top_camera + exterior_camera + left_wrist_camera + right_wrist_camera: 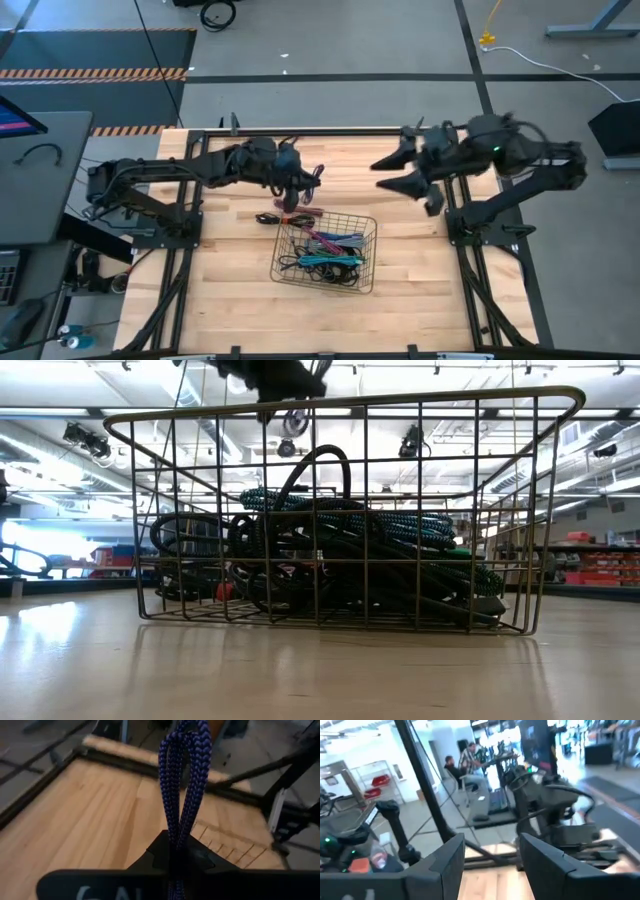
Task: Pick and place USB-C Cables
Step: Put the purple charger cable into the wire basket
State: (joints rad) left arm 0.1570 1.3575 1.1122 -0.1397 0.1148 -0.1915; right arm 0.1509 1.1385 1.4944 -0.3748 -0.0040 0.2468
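Note:
A wire mesh basket (367,232) (345,405) stands mid-table and holds several coiled cables (325,255) (330,560), black, teal and purple. A black cable (267,217) and a magenta one (303,214) lie on the wood just beyond the basket's far-left corner. My left gripper (297,190) (178,857) hovers above that corner, shut on a blue-purple braided cable (184,775). My right gripper (392,173) (492,857) is open, raised over the table's far right part and touching nothing. My left gripper pinches the blue-purple cable between its two fingers (200,860). A doubled loop (180,820) of the cable sticks out past the fingertips, its strands side by side. The cable is lifted clear of the table.
Bare wood lies to the left (215,280), right (430,280) and near side of the basket. Beyond the table, the right wrist view shows people seated at desks (465,762). A dark side table (40,175) stands to the left.

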